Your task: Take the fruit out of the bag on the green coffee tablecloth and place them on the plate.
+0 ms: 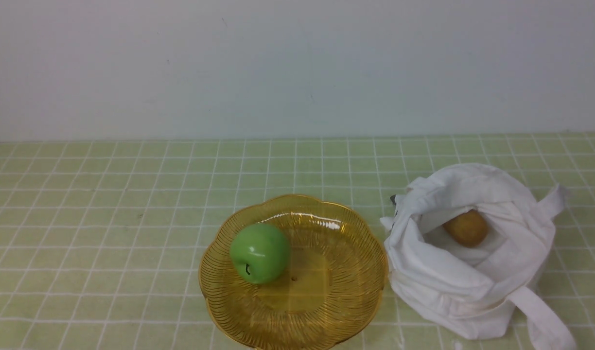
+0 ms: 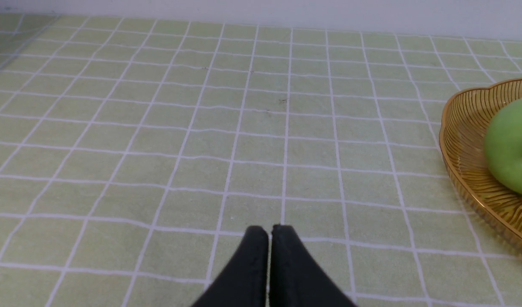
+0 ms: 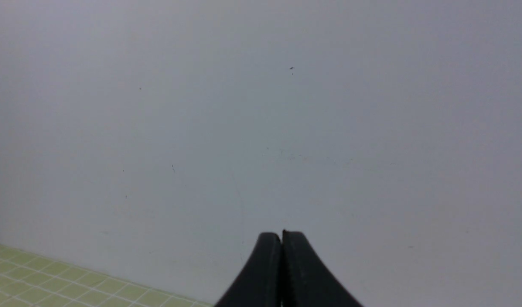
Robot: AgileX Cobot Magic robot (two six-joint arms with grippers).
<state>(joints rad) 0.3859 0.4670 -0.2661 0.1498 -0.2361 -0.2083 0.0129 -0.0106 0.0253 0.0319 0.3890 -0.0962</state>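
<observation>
A glossy green apple (image 1: pixel 260 253) rests on the left side of the amber scalloped plate (image 1: pixel 346 291), also seen as the apple (image 2: pixel 512 147) on the plate (image 2: pixel 461 128) in the left wrist view. To the plate's right lies the white cloth bag (image 1: pixel 472 291), its mouth open, with the brownish-yellow oval fruit (image 1: pixel 466 227) inside. Everything sits on the green coffee tablecloth (image 1: pixel 108 218). Neither arm shows in the front view. My left gripper (image 2: pixel 269 230) is shut and empty over bare cloth left of the plate. My right gripper (image 3: pixel 281 235) is shut and empty, facing the wall.
A plain pale wall (image 1: pixel 297 68) rises behind the table's far edge. One bag strap (image 1: pixel 545 321) trails toward the front right corner, another strap (image 1: pixel 552 199) sticks out at the bag's right.
</observation>
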